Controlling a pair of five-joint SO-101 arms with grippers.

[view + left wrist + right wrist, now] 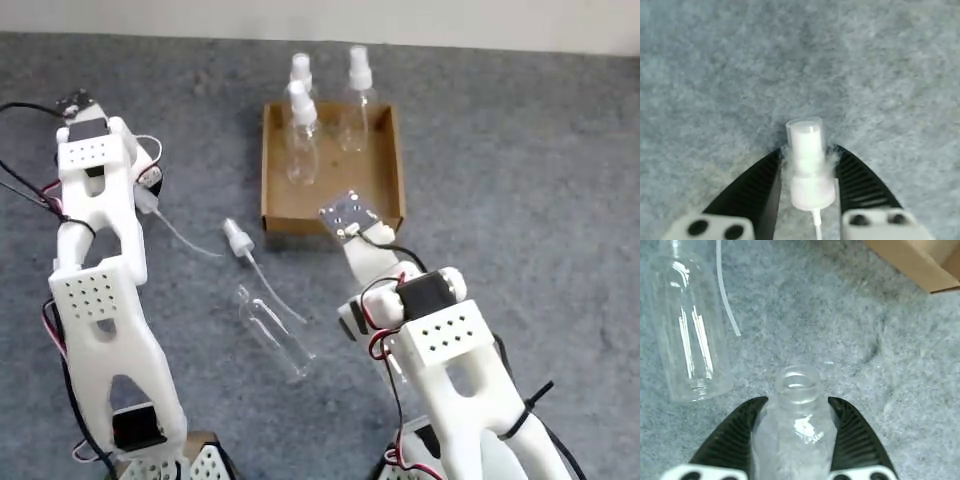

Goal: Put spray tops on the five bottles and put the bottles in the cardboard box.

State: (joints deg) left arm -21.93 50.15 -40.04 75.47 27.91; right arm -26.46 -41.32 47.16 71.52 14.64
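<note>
Clamping open-necked bottle [797, 440]: right pincer [797, 400], jaws pressed on both its sides, neck poking past fingertips, around counter [520, 150] middle. Just beside it, second bottle [272, 330] lies flat, uncapped. Loose spray top [238, 238] near it, dip tube running alongside. Toward left edge, left pincer [809, 150] closed on held spray top [809, 170], tube trailing behind. Farther, by far edge, cardboard box [378, 185] holds three capped bottles [302, 140]. Its near wall stands between right arm and them.
</note>
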